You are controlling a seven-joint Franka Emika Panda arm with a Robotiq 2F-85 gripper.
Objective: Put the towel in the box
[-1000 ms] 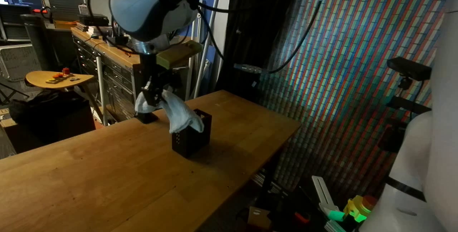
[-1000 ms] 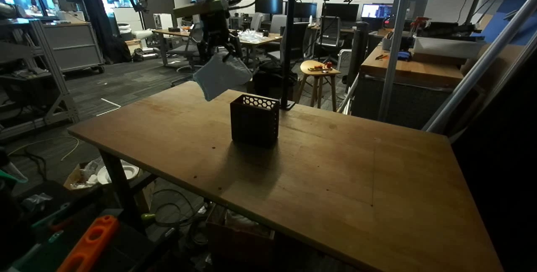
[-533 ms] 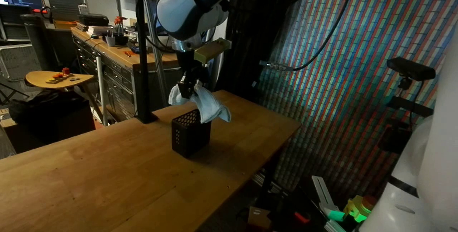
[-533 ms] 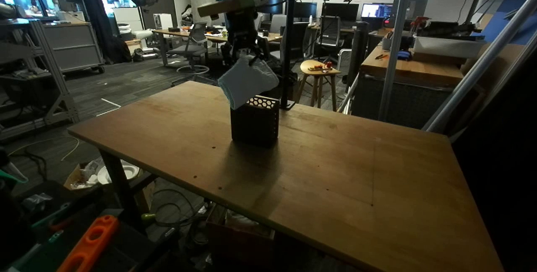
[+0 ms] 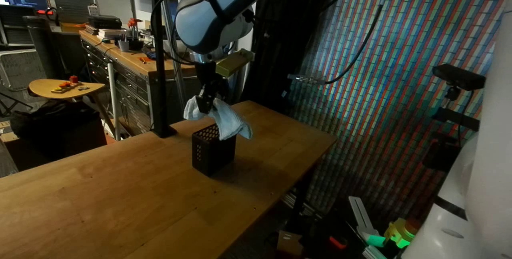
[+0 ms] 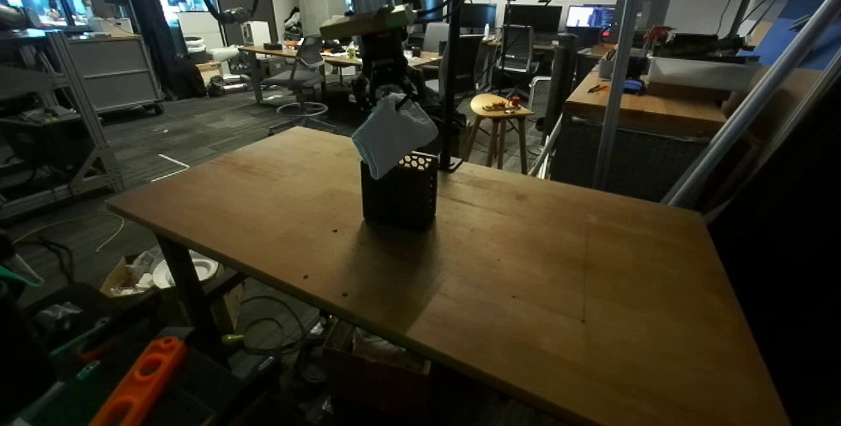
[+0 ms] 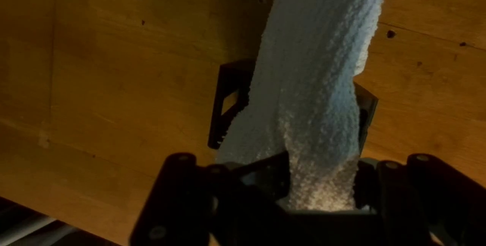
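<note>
A pale blue towel (image 5: 230,122) hangs folded from my gripper (image 5: 208,103), its ends drooping on both sides. My gripper is shut on the towel's middle; in the wrist view the towel (image 7: 315,67) fills the space between the fingertips (image 7: 322,179). The black box (image 5: 212,155) with perforated walls stands upright on the wooden table. In both exterior views the gripper is above the box, and the towel (image 6: 394,137) overlaps its top edge (image 6: 399,199). Whether the towel touches the rim I cannot tell. In the wrist view the towel hides most of the box (image 7: 215,124).
The wooden table (image 6: 558,268) carries the box. A black upright post (image 5: 159,59) stands at the table's edge, near the box and the arm; it also shows in an exterior view (image 6: 454,71). A workbench (image 5: 132,67) and a small stool (image 5: 66,87) are beyond the table.
My gripper carried the towel from beside the box to over it, then shifted slightly and came lower in the last half second. The box has not moved.
</note>
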